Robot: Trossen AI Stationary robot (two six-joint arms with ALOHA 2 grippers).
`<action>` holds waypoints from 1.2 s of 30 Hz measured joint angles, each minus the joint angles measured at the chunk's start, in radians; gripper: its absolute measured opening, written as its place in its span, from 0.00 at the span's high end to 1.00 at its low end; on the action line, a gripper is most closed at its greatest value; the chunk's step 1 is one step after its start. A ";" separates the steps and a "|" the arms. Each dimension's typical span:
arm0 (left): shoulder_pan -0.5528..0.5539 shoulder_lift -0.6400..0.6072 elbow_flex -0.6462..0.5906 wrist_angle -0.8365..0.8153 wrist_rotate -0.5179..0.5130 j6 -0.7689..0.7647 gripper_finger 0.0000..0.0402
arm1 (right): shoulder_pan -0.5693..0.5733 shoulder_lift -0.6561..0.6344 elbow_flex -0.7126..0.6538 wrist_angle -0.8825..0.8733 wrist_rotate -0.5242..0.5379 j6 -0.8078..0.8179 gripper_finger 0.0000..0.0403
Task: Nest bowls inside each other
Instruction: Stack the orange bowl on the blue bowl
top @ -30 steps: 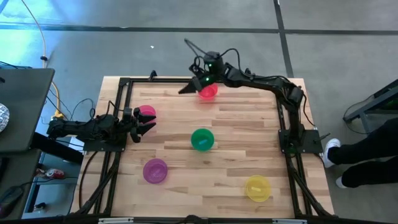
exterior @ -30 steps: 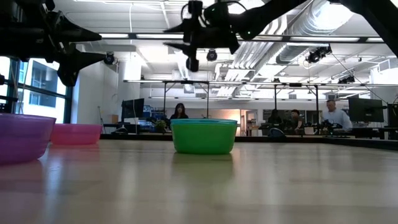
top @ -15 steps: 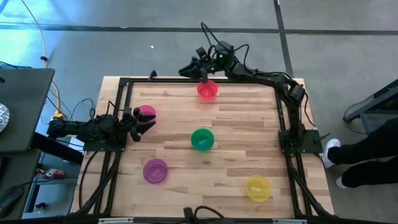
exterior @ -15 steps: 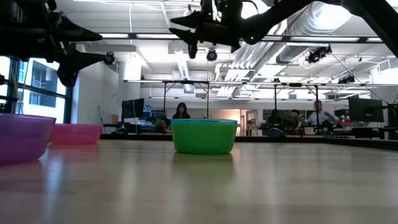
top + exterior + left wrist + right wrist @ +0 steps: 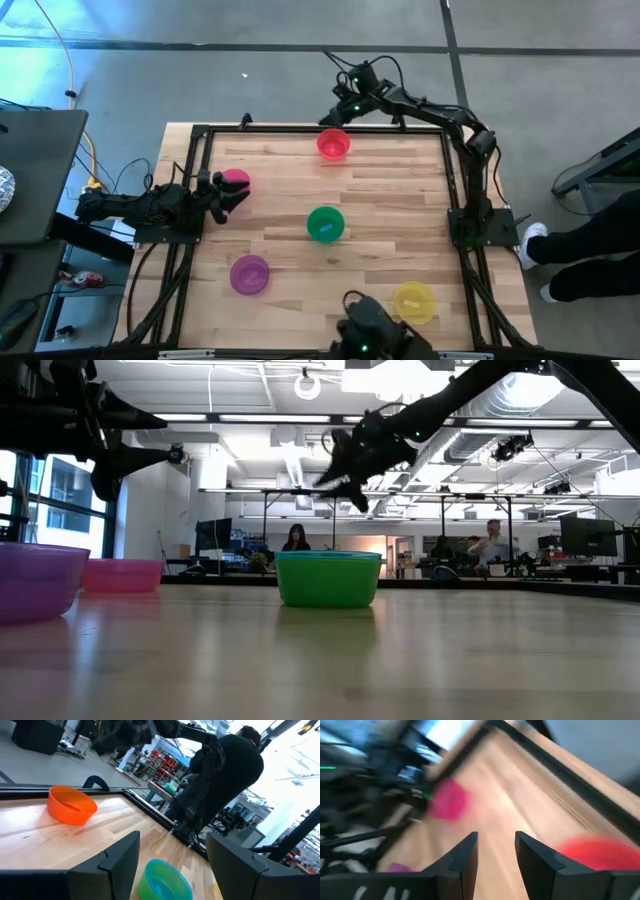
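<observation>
The red bowl (image 5: 333, 144) stands near the table's far edge and shows as orange in the left wrist view (image 5: 72, 805). The pink bowl (image 5: 238, 179) sits at the left, the green bowl (image 5: 325, 224) in the middle, the purple bowl (image 5: 249, 274) and the yellow bowl (image 5: 414, 302) nearer. No blue bowl shows. My right gripper (image 5: 335, 115) hangs open above the far edge, just beyond the red bowl, touching nothing. My left gripper (image 5: 226, 197) waits open beside the pink bowl.
A black frame (image 5: 200, 131) runs along the table's edges. A dark object (image 5: 370, 335) sits at the near edge, next to the yellow bowl. Bare wood lies between the bowls. People (image 5: 296, 538) are in the room behind the table.
My right gripper has drawn back from the red bowl, going down and toward the table's far edge and right, turning as it went. The red bowl has stayed where it was. A dark object has come into view at the near edge.
</observation>
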 joint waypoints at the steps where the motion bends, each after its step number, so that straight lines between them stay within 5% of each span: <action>1: 0.000 0.000 0.000 0.000 -0.007 0.001 0.46 | -0.006 0.000 0.000 -0.045 0.035 -0.001 0.70; 18: 0.000 0.000 0.000 0.003 -0.035 0.027 0.46 | -0.018 0.000 0.000 -0.385 0.462 0.003 0.70; 36: 0.000 0.000 0.000 0.003 -0.031 0.038 0.46 | 0.011 0.000 0.000 -0.441 0.487 0.063 0.70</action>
